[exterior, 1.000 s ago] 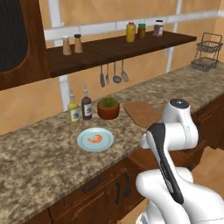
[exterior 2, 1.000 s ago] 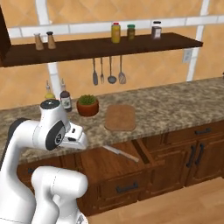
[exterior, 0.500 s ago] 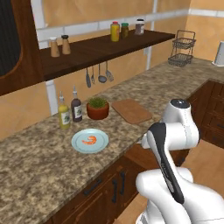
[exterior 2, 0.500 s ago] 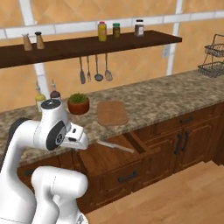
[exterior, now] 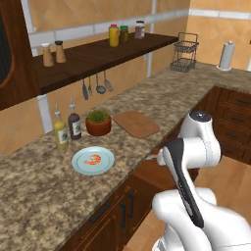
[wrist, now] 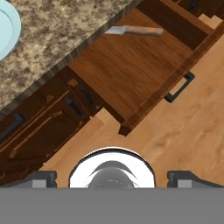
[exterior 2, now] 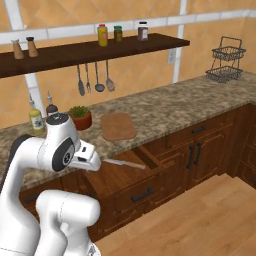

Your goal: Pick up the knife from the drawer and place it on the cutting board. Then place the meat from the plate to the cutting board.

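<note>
So what changed over the last second is basically the viewpoint. The whole kitchen has slid across both base views while the arm keeps the same tucked pose, so that's the base turning to the right, not anything on the counter moving. A paper towel roll (exterior: 226,55) at the far right end has come into the frame, which it wasn't a second ago.

The drawer (exterior 2: 131,176) already stands pulled out under the counter (exterior 2: 200,102), and the knife (exterior 2: 125,163) lies flat inside it toward the back, with its blade half tucked under the counter edge in the hand view. Nothing has touched it yet. The cutting board (exterior 2: 118,126) sits bare on the counter just behind the drawer, beside a potted plant (exterior 2: 80,116). Left of that, the meat (exterior: 92,159) is still on the plate (exterior: 109,162), with two bottles (exterior: 67,129) behind it.

The gripper (wrist: 112,177) hangs well above the floor in front of the drawer, jaws spread as wide as they go and holding nothing. Only the fingertips poke into the bottom of the hand view.

So task-wise nothing's done, it's all setup. The robot looks to be lining itself up with the drawer, and the next real move should be reaching down and in for the knife, probably by the handle end that's out in the open.
</note>
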